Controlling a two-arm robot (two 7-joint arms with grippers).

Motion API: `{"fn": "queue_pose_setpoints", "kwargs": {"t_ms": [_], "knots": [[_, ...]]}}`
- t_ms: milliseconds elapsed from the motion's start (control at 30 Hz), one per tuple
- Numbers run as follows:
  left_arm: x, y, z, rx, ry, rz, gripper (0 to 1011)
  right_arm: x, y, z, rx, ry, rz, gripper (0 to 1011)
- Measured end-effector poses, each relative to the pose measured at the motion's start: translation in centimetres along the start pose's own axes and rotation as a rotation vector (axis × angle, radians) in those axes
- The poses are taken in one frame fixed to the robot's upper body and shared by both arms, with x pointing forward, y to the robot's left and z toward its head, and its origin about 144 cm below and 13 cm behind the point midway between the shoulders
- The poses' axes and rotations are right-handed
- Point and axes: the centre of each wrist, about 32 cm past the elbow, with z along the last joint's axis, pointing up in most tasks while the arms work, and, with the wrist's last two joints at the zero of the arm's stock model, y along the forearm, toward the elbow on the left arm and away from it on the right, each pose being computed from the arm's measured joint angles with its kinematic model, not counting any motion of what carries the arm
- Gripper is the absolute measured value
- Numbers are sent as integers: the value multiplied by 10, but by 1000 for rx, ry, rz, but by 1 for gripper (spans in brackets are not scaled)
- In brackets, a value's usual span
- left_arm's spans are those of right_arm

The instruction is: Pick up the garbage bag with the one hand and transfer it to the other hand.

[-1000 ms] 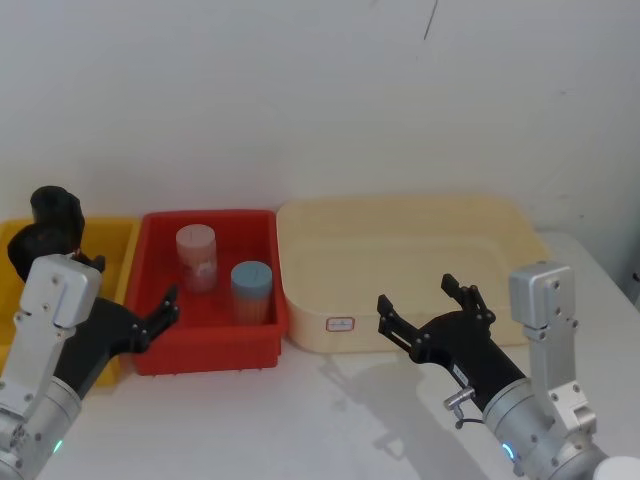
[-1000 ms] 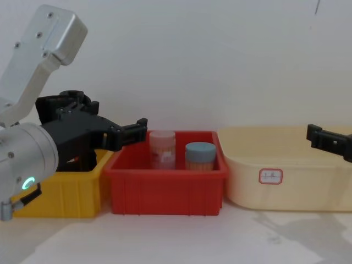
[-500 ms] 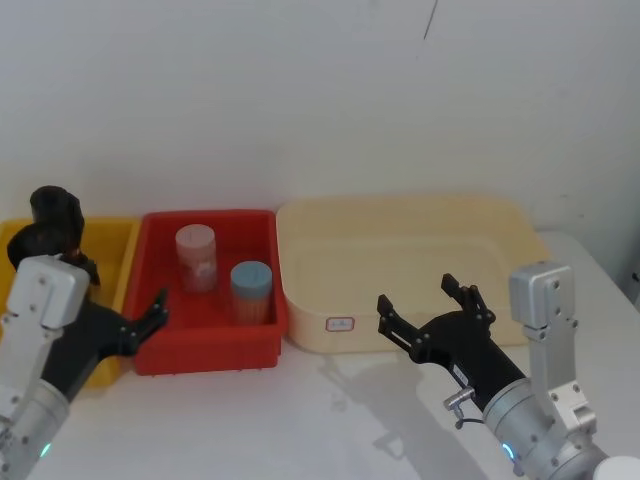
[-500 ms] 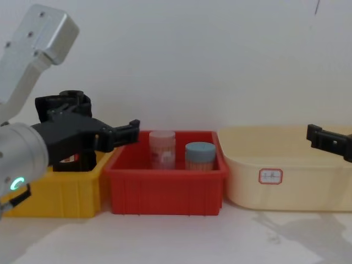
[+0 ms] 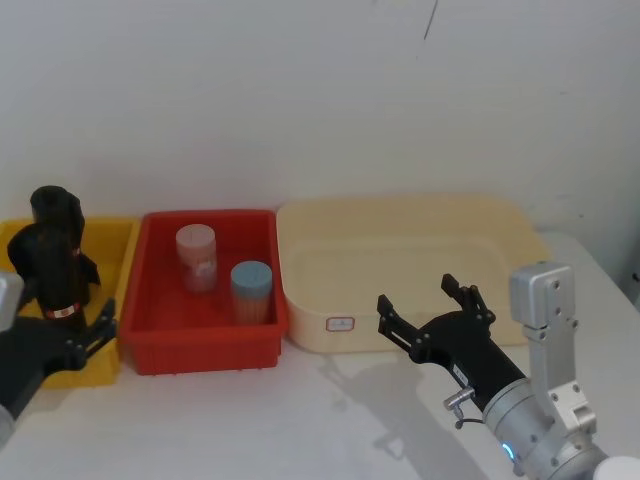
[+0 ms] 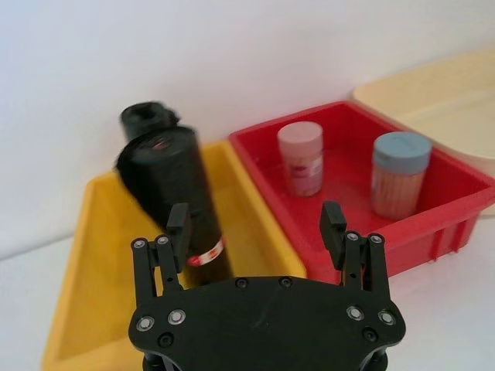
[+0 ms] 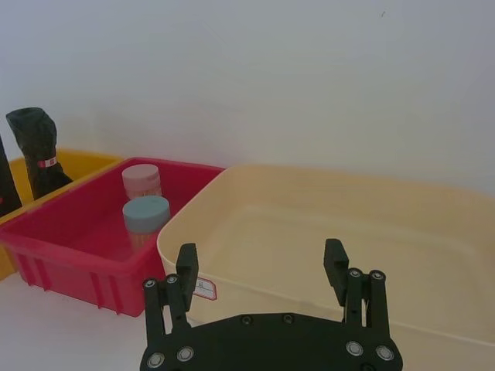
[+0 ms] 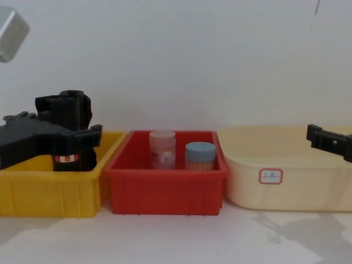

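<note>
Hovering the left gripper (image 6: 256,226) at the lower left of the head view, fingers spread wide and gripping nothing, just short of the front wall of the yellow bin (image 5: 118,245). Aiming, by the look of it, at the garbage bag (image 5: 50,272), probably to close on its sides above the bin wall. Not yet straddling the roll: in the left wrist view, catching the bag behind one finger rather than in the gap between the two. Standing the bag on end inside the yellow bin, at the left edge of the head view, long axis close to vertical, top leaning a little toward the upper left in the left wrist view, red-and-white label band low down near the base. Leaving the upper part proud of the rim, likely the reason for a side grasp. Sharing the bin with a second black roll (image 5: 55,205) just behind. Waiting with the right gripper (image 5: 418,298) at the lower right of the head view, likewise spread and empty, in front of the cream bin (image 5: 400,207), seemingly placed to receive the hand-over. Leaving the red bin (image 5: 205,355), with a pink jar (image 5: 196,258) and a blue-lidded jar (image 5: 251,292), between the two grippers.
</note>
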Motion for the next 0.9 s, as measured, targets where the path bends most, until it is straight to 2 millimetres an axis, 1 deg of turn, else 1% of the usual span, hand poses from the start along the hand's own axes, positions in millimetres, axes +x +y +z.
{"fn": "queue_pose_setpoints", "kwargs": {"t_ms": [200, 400, 633, 900], "knots": [[10, 5, 0, 25, 25, 35, 1001, 0, 0, 0, 0, 0, 0, 1000], [24, 4, 1, 53, 50, 84, 1001, 0, 0, 0, 0, 0, 0, 1000], [38, -6, 0, 76, 70, 124, 1001, 0, 0, 0, 0, 0, 0, 1001], [44, -19, 2, 80, 82, 123, 1001, 0, 0, 0, 0, 0, 0, 1001]]}}
